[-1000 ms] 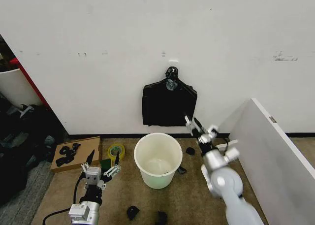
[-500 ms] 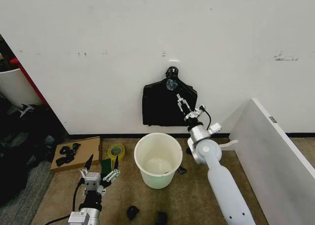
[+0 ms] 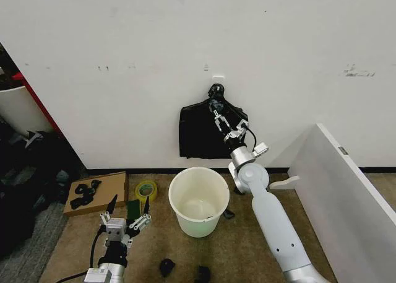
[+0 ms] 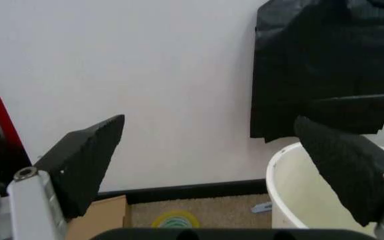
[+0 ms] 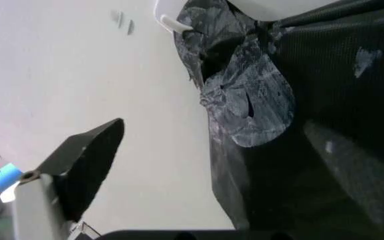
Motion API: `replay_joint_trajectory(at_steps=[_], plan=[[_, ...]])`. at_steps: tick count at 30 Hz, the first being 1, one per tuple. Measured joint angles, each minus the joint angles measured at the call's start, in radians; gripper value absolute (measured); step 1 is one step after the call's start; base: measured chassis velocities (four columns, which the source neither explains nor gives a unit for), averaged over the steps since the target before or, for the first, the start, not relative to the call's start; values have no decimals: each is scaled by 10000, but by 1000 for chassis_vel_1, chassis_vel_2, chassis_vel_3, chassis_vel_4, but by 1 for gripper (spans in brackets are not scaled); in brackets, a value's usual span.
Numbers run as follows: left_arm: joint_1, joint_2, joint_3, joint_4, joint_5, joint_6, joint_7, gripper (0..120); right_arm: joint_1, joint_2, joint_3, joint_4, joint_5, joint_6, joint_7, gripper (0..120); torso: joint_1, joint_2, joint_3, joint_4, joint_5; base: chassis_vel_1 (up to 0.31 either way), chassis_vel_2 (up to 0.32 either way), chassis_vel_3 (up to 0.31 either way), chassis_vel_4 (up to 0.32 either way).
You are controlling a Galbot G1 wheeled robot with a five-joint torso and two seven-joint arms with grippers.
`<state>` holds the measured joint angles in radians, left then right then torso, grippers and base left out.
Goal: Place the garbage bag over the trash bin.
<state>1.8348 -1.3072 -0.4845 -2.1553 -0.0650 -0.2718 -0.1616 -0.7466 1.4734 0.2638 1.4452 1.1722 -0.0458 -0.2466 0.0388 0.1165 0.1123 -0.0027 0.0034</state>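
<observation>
My left gripper [image 3: 127, 224] waits low, fingers spread, holding nothing. Just beyond it, the white trash bin [image 3: 198, 200] stands bare on the floor. Farther, my right gripper [image 3: 224, 126] is open at the garbage bag [image 3: 201, 133] hanging on the wall. Step in hand: reaching to grasp; next it must close on the plastic.

A bare test corner of a lab or workshop is suggested: a scuffed white wall [image 3: 124, 54], brown carpet [image 3: 241, 246], a loose white panel [image 3: 346, 196] leaned aside, a tape roll [image 3: 146, 189] and a cardboard piece [image 3: 96, 193] left on the floor.
</observation>
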Motion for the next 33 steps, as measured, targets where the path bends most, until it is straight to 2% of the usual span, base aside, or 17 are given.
replay_joint_trajectory(at_steps=[4, 5, 7, 11, 13, 19, 22, 23, 27, 33], plan=[[68, -30, 0, -45, 106, 30, -69, 100, 157, -2, -70, -235, -89, 14, -105, 82, 0, 0, 0, 0, 0, 0, 0, 0, 0], [68, -30, 0, -45, 106, 30, -69, 100, 157, -2, -70, -235, -89, 14, -105, 82, 0, 0, 0, 0, 0, 0, 0, 0, 0], [95, -69, -2, -68, 129, 39, -128, 100, 241, -15, -94, -336, -119, 24, -148, 71, 0, 0, 0, 0, 1, 0, 0, 0, 0], [127, -116, -2, -102, 130, 39, -151, 100, 369, -11, -84, -437, -116, 34, -155, 59, 0, 0, 0, 0, 1, 0, 0, 0, 0], [128, -124, 0, -101, 130, 39, -157, 100, 382, -8, -81, -437, -112, 35, -155, 58, 0, 0, 0, 1, 0, 0, 0, 0, 0], [111, -161, 33, -100, 130, 39, -198, 100, 401, 35, 28, -427, -90, 70, -88, 31, 0, 2, 0, 0, 1, 0, 0, 0, 0], [114, -163, 44, -97, 129, 39, -202, 100, 398, 22, 49, -432, -87, 85, -75, 25, 0, 2, 0, 0, 1, 0, 0, 0, 0], [117, -163, 49, -92, 130, 39, -207, 100, 396, 13, 58, -442, -87, 96, -61, 18, 0, 2, 0, 0, 1, 0, 0, 0, 0], [117, -156, 59, -87, 130, 43, -219, 100, 400, 0, 77, -499, -86, 151, -5, 3, 0, 2, 0, 0, 1, 0, 0, 0, 0], [121, -130, 69, -87, 129, 52, -227, 100, 399, -25, 72, -505, -108, 256, -17, 0, 0, 2, 0, 0, 1, 0, 0, 0, 0]])
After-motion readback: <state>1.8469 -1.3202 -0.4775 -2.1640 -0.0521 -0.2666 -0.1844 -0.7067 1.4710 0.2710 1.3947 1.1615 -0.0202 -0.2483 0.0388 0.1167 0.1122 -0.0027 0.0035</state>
